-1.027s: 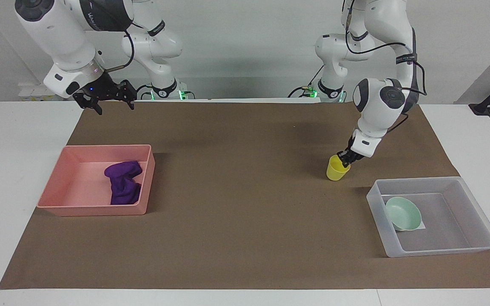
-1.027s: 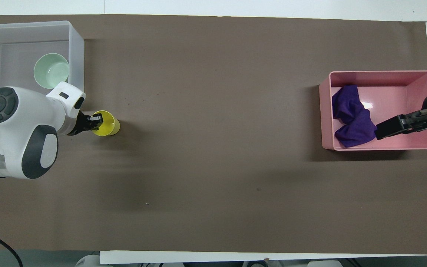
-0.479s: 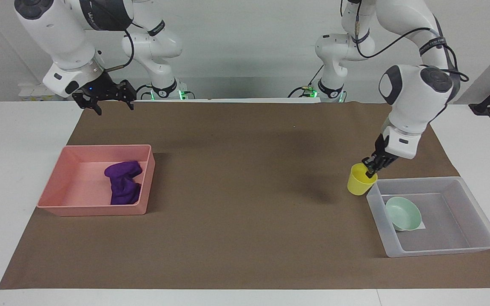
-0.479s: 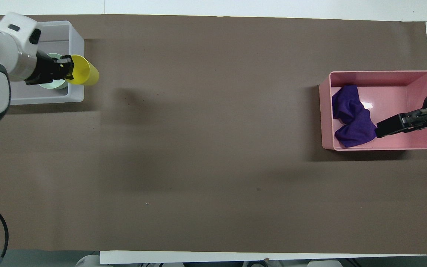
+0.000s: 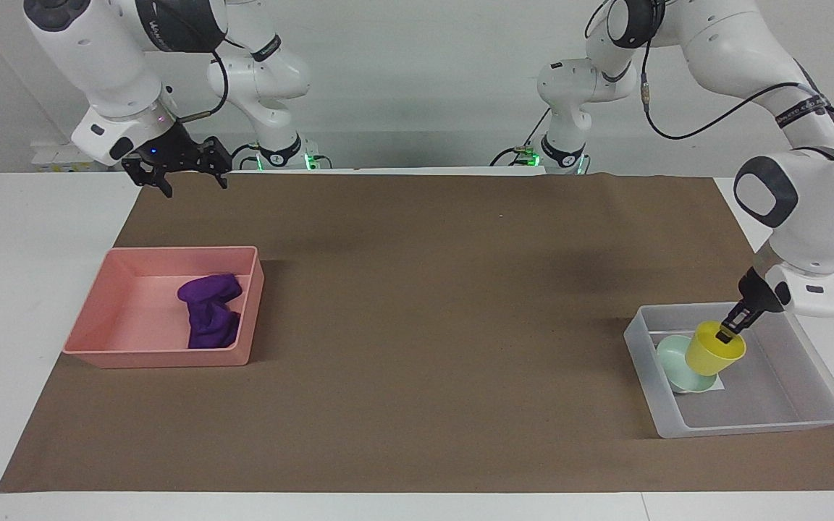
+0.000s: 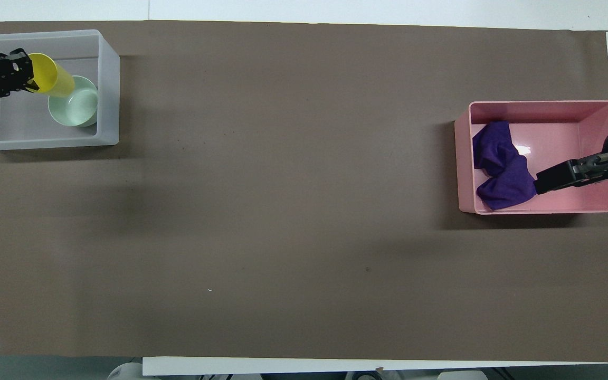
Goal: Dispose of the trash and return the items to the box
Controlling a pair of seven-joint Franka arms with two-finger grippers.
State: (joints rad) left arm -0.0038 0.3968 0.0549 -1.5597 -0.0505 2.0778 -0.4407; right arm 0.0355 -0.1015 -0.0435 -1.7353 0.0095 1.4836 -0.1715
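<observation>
The yellow cup (image 5: 712,351) (image 6: 50,79) hangs tilted inside the outline of the translucent box (image 5: 772,427) (image 6: 108,79). My left gripper (image 5: 727,333) (image 6: 24,74) is shut on the cup's rim. Partly covered by the cup, the mint-green bowl (image 5: 677,362) (image 6: 74,103) lies in the box. The purple rag (image 5: 208,311) (image 6: 499,169) lies in the pink bin (image 5: 163,356) (image 6: 547,108). My right gripper (image 5: 196,184) (image 6: 539,186) waits open and empty, raised high by the bin at the right arm's end.
A brown mat (image 5: 417,325) covers most of the white table. The box stands at the left arm's end and the pink bin at the right arm's end, with bare mat between them.
My left gripper has lifted the yellow cup off the mat and carried it toward the left arm's end, to over the box and bowl. The right arm has barely moved.
</observation>
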